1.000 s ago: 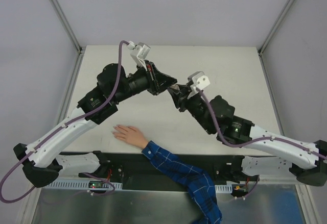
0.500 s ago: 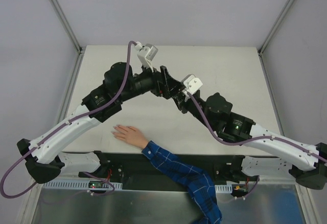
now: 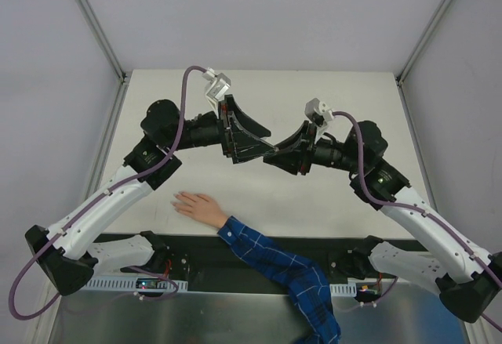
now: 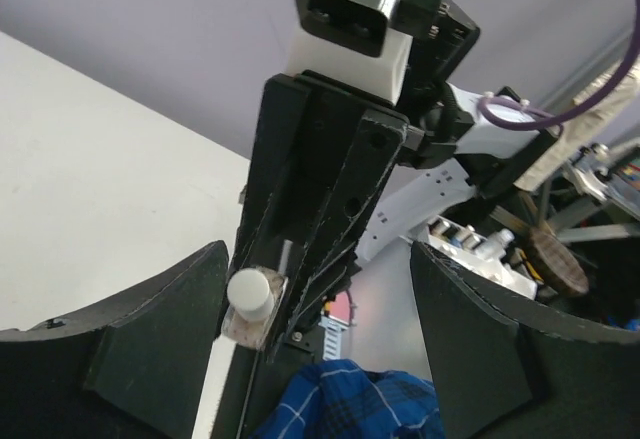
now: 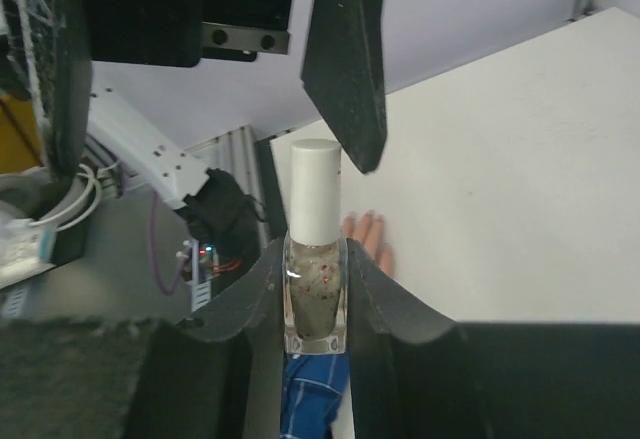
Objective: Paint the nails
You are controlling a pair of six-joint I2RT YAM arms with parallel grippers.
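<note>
Left pincer [image 3: 271, 142] agape; right pincer [image 5: 316, 304] clamped (facing, tips near).

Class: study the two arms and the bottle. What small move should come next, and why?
Probably close the left tool on the white cap and twist. Its jaws stand open either side of the cap, while the right tool clamps the bottle, cap on.

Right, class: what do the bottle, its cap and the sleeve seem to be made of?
The bottle looks like clear glossy glass, maybe plastic: speckled liquid shows through. Its cap seems smooth white plastic, matte. The sleeve looks like soft woven cloth, blue plaid, creased.
</note>
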